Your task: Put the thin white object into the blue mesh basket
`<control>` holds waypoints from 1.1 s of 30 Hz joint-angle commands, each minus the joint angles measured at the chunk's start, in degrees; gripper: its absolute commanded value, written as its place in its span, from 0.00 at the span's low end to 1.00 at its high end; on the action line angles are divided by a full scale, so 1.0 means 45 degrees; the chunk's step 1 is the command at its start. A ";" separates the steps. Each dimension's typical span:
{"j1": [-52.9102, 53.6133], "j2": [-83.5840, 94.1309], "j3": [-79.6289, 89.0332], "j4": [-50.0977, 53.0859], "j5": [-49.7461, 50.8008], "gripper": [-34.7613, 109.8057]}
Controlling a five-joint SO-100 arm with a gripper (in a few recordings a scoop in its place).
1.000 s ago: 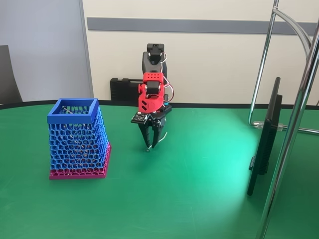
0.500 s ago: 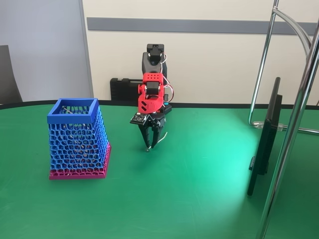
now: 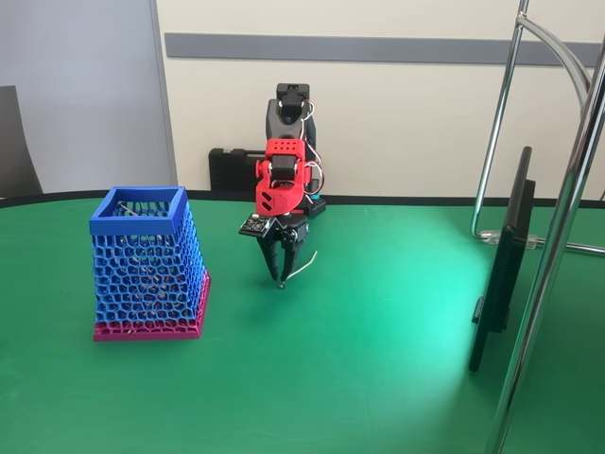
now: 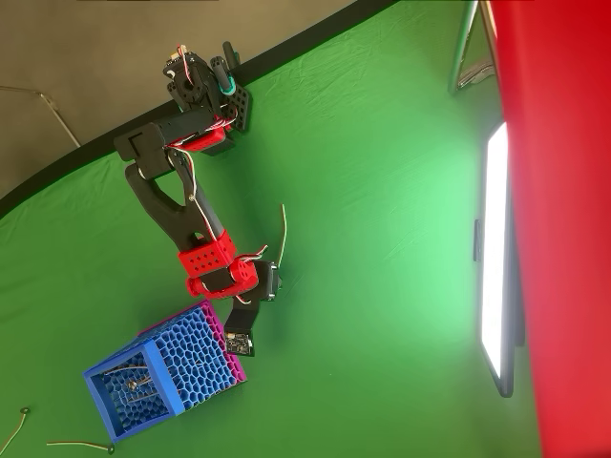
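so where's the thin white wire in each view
Fixed view: the thin white wire slants up to the right from the gripper tips, right of the blue basket.
Overhead view: the wire lies right of the arm, above the basket.
Shared landmark: the blue basket.

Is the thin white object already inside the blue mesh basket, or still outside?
Outside. The thin white object is held in the gripper tips, apart from the blue mesh basket.

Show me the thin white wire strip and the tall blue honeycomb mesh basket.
thin white wire strip (image 4: 282, 234), overhead view, middle of its length
blue honeycomb mesh basket (image 3: 138, 225), fixed view, front bar of its solid rim
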 commanded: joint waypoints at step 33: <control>-0.0430 0.0957 -0.0625 0.0547 0.0137 0.31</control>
